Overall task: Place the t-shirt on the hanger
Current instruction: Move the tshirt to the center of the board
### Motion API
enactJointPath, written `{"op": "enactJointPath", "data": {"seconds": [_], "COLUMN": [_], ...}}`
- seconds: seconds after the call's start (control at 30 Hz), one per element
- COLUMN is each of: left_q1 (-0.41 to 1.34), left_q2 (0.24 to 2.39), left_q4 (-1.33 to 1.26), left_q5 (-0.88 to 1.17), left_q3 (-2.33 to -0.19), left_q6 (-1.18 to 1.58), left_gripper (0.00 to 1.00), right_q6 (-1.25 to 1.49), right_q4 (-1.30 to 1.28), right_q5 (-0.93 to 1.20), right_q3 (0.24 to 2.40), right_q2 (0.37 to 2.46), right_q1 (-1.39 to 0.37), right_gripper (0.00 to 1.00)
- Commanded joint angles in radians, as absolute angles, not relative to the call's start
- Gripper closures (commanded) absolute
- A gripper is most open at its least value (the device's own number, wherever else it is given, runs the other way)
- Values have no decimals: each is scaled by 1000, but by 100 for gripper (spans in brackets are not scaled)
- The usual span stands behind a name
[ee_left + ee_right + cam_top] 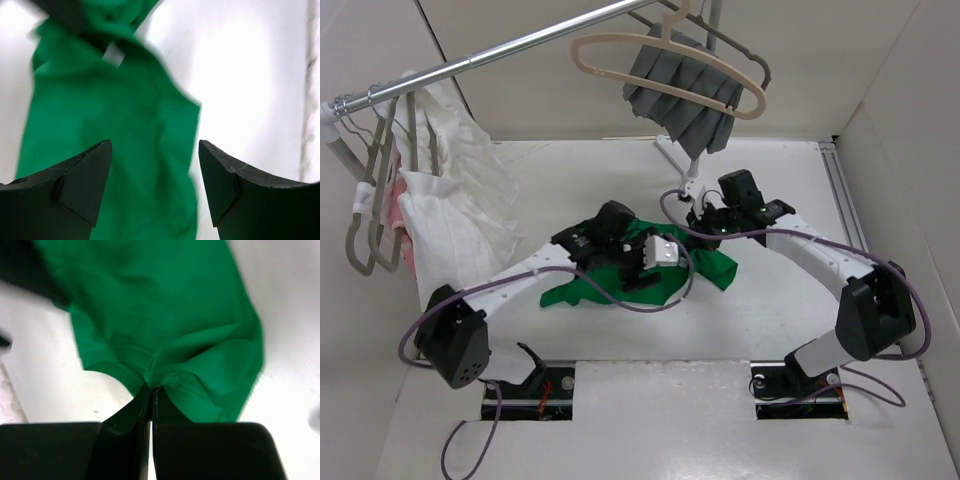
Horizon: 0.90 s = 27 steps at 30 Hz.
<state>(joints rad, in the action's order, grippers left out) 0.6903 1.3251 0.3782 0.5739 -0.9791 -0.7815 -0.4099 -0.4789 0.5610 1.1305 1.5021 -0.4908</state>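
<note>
Between the closed black fingers of the right gripper a puckered fold of the bright green short-sleeved fabric t-shirt is clamped at a stitched edge, probably a hem or the neckline, though which one cannot be told. That grip on an edge looks meant to let the cloth be lifted and spread rather than bunched. To its left, the left gripper hangs over the middle of the same garment with its two dark fingers wide apart and nothing between them. It seems placed to take a second hold, since an opening has to be pulled wide before anything can pass into it. The shirt itself lies crumpled on the white table, roughly at its centre between the two arms, with one part trailing near-left and another spread to the right. At the far side, well apart from the shirt and above it, the cream plastic clothes hanger with curved shoulders hangs by its hook from a slanting metal rail, bare and waiting. Just behind it is a grey pleated cloth on a grey hanger, and white ribbed garments hang at the far left.
</note>
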Motion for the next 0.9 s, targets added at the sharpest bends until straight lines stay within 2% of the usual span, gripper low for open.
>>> {"op": "enactJointPath", "data": {"seconds": [0.0,0.1,0.23,0.33,0.6,0.87], "left_q1": [785,795,870,931,891,891], "left_q2": [1423,1512,1656,1722,1732,1735], "left_q4": [250,204,181,181,183,202], "left_q5": [496,460,391,241,213,195], "left_q3": [-1037,-1083,-1137,-1155,-1094,-1063], "left_q6": [-605,-470,-434,-425,-416,-437], "left_gripper": [33,33,31,31,44,49], "right_q6": [-368,-382,-391,-400,-420,-439], "right_q4": [-445,-454,-445,-445,-416,-407], "right_q5": [538,525,503,494,523,541], "right_q3": [1141,1141,1131,1106,1055,1055], "right_q2": [1502,1502,1511,1511,1480,1480], "right_q1": [-411,-400,-410,-410,-391,-391], "right_gripper": [100,100,100,100,100,100]}}
